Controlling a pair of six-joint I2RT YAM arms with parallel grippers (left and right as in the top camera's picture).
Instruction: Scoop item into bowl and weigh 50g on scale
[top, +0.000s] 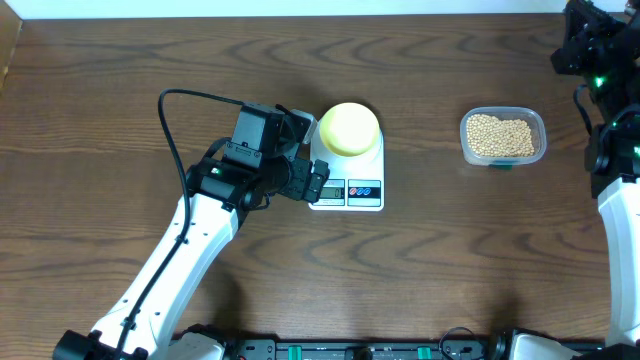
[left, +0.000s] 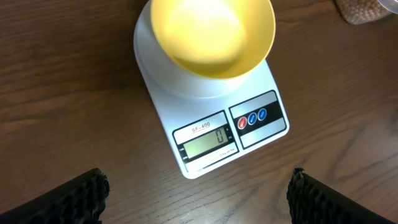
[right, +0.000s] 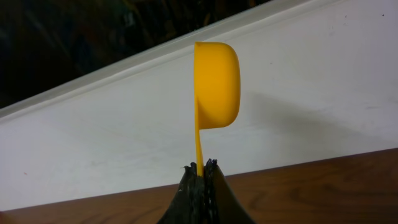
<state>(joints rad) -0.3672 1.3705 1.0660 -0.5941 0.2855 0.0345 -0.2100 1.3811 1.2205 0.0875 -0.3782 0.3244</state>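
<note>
Printed on the white rectangular digital kitchen scale (left: 163, 106), just above its grey display (left: 207, 144): "SF-400". Shown on the display: a single "0". Symbols on the round red and blue buttons (left: 252, 118) too small to read.

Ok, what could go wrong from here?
Left jaws hang open close to the scale; a bump could shift the bowl or its zero reading. Right jaws pinch the scoop only by its handle end; it may twist when loaded. Beans could spill crossing from tub to bowl.
</note>
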